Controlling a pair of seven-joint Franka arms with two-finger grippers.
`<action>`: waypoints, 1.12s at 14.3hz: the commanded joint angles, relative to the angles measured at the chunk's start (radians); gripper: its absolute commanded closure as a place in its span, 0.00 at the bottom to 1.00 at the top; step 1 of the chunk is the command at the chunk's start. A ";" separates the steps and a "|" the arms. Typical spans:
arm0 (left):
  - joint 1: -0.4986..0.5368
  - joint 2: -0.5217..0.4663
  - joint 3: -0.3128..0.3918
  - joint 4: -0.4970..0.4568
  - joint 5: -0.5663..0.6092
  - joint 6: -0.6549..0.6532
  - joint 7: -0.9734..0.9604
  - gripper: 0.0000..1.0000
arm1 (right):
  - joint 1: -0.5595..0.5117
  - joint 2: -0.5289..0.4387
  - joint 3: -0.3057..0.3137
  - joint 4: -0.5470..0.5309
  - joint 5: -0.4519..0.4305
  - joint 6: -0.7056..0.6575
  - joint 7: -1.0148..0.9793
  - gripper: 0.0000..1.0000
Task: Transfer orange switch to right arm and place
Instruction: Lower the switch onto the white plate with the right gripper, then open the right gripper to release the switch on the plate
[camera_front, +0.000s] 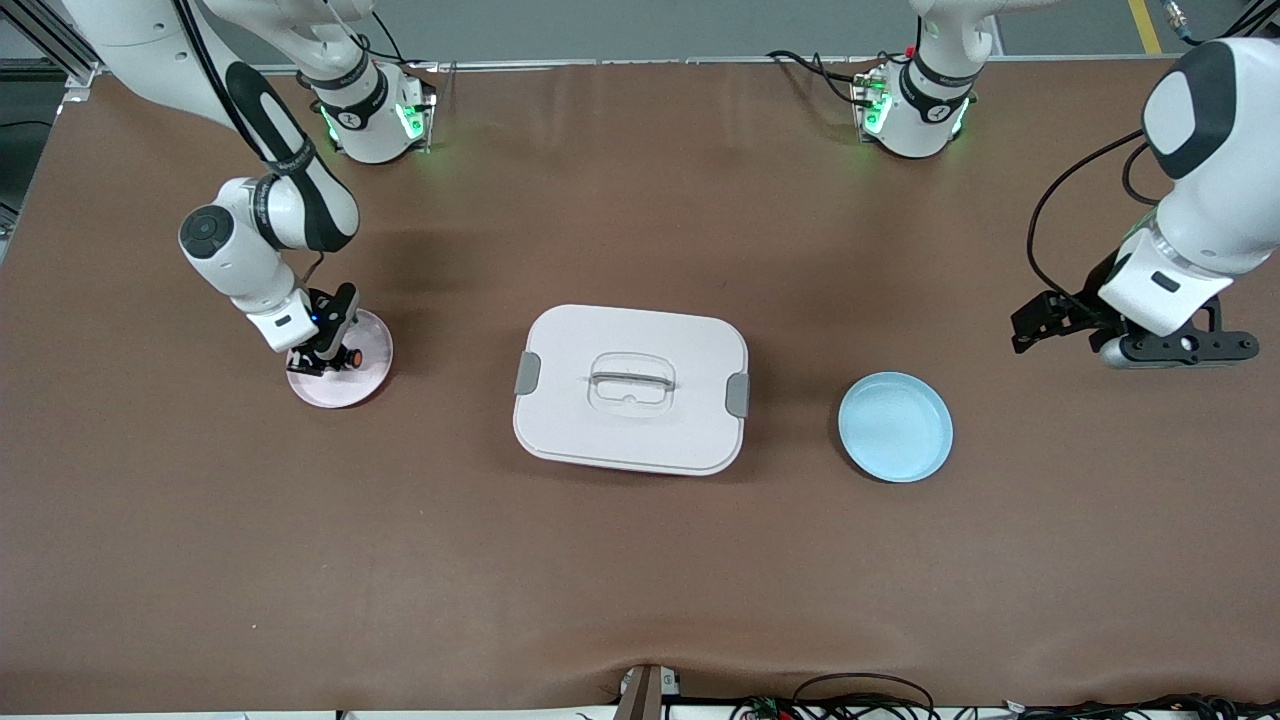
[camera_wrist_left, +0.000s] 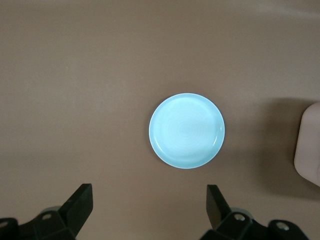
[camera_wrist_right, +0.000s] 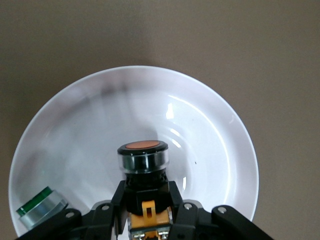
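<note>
Right gripper clamps the tiny orange-capped black push-button switch over the round pink-white plate.
Left gripper moves, jaws open, above the brown table near the round light-blue plate.

- Front view: high, facing both arm bases, whole table
- Left wrist view: looks down on blue plate; shared with front view
- Right wrist view: close above pink plate; likewise shared

The white right arm with black joint bands is bent way down, its black two-finger right gripper clamped tight and hanging low. The matching left arm is moving, raised, its left gripper spread wide.
</note>
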 joint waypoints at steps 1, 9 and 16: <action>0.030 -0.009 -0.001 0.067 0.017 -0.085 0.019 0.00 | -0.024 0.037 0.015 0.039 -0.010 0.010 -0.019 1.00; 0.037 -0.009 -0.011 0.185 0.017 -0.195 0.015 0.00 | -0.027 0.059 0.017 0.045 0.004 0.007 0.001 0.01; -0.105 -0.008 0.115 0.225 0.018 -0.222 0.003 0.00 | -0.022 0.062 0.018 0.053 0.004 0.005 0.028 0.00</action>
